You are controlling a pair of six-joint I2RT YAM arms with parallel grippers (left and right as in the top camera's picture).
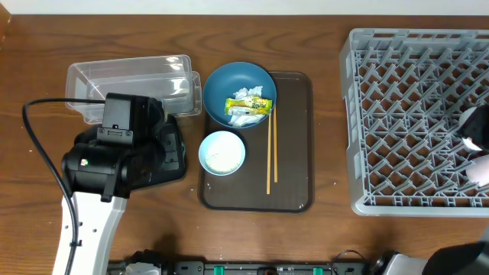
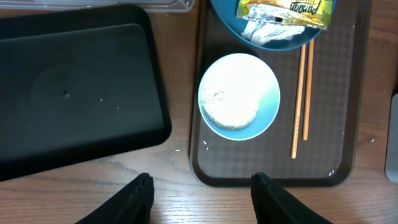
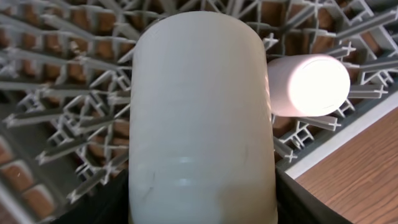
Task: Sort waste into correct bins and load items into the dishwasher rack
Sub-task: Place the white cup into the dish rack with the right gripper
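We see the brown serving tray [image 1: 294, 164] in the middle of the desk [image 1: 46, 46]. The dishwasher rack [image 1: 405, 114] stands to its right. To its left is the clear tub [image 1: 130, 76], with the black tray [image 2: 74, 87] just on the near side of it. The left arm [image 1: 99, 164] hangs over the black tray and hides most of it from above.

At the brown tray's far left corner, the dark-blue bowl [image 1: 229, 80] holds crumpled napkins [image 2: 273, 32] and the yellow-green wrapper [image 2: 286, 9]. The light-blue bowl [image 2: 239, 93] sits nearer to us with rice [image 2: 231, 104] in it. The chopsticks [image 2: 300, 93] lie side by side to the right of both bowls.

The left tool [image 2: 204, 198] points down just to the left of the brown tray. Its jaws are parted with nothing between them.

The right arm reaches in from the right edge, over the rack. The right tool [image 3: 199, 186] grips a white cup [image 3: 202, 106], with a finger on either side. That cup fills the wrist view and blocks much of the rack floor. A second white cup [image 3: 308, 84] lies on its side among the rack's pegs, just beside the gripped one and near the rack's wall. We cannot tell whether the two cups touch.

The wrapper carries dark lettering, but the frame edge cuts it off and we cannot read it safely.
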